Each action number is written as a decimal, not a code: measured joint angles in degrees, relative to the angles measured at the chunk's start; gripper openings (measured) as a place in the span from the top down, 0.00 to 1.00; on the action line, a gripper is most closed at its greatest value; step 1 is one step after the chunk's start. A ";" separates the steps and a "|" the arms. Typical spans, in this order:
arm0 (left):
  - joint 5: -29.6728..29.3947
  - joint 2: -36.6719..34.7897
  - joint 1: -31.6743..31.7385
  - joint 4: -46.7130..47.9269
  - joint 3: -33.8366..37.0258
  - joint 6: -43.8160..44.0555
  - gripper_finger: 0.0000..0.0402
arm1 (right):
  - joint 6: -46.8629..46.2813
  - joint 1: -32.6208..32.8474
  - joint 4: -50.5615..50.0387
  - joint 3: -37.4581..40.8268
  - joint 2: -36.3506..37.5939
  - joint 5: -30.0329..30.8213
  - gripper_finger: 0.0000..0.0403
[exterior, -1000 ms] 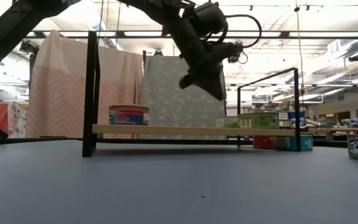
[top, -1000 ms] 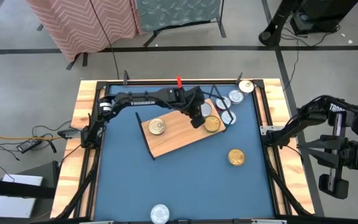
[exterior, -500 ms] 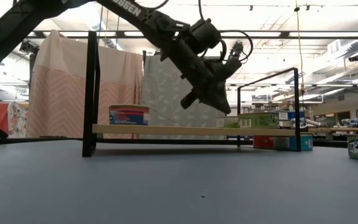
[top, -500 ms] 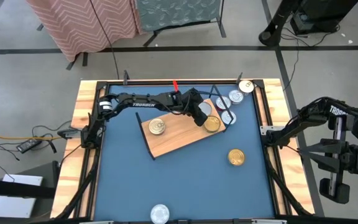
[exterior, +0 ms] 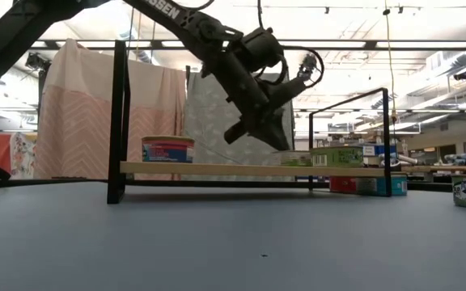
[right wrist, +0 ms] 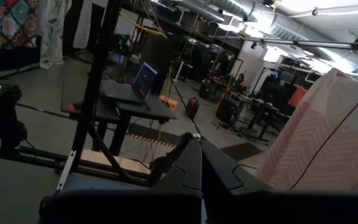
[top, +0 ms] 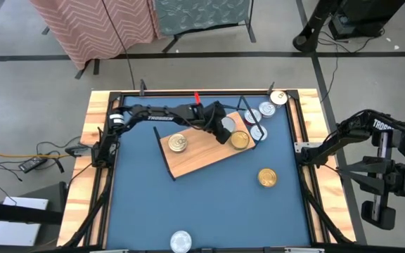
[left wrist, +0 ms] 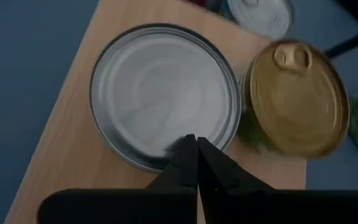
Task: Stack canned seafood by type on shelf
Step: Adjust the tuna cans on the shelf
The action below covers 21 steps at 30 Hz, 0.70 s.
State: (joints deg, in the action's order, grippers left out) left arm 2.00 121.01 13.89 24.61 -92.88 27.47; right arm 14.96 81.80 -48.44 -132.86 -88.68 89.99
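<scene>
The light-wood shelf (top: 195, 160) lies slantwise on the blue table. On it stand a gold-lidded tin (top: 178, 143) near its left end, another gold tin (top: 239, 140) near its right end, and a silver-lidded tin (left wrist: 166, 93) beside that one. My left gripper (left wrist: 196, 148) is shut and slants down over the silver tin's lid, near its rim; in the low view the left gripper (exterior: 284, 146) hangs just above the board (exterior: 217, 170). My right gripper (right wrist: 197, 146) is shut and raised level beyond the table's right edge. My left gripper's shut fingertips (left wrist: 188, 146) stand over the silver tin's lid close to its rim (left wrist: 160, 158), slanting down from the table's left. Whether they touch the lid I cannot tell. The tin sits flat on the shelf board.
Several silver tins (top: 260, 116) cluster past the shelf's right end, with one more (top: 278, 97) at the far right corner. A gold tin (top: 266, 177) lies alone on the table's right. A silver tin (top: 181, 241) sits at the near edge. Black wire frames (exterior: 120, 121) stand at the shelf's ends.
My left gripper has come down toward the shelf's right part and rolled about its own axis, staying shut. The silver tin by my left gripper has slid a little to the left; the other tins and the shelf have kept their places.
</scene>
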 joint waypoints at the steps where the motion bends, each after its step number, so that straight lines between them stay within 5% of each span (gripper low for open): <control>1: 0.66 0.00 0.04 1.59 -0.01 -0.01 0.99 | 0.19 0.00 0.04 0.00 0.00 0.00 0.99; 21: -0.66 -7.28 -0.98 26.38 0.52 -6.06 0.99 | 5.80 0.35 3.43 0.00 0.02 0.00 0.99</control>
State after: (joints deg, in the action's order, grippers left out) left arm 1.34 113.73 12.91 50.99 -92.36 21.41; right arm 20.75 82.15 -45.01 -132.86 -88.66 90.00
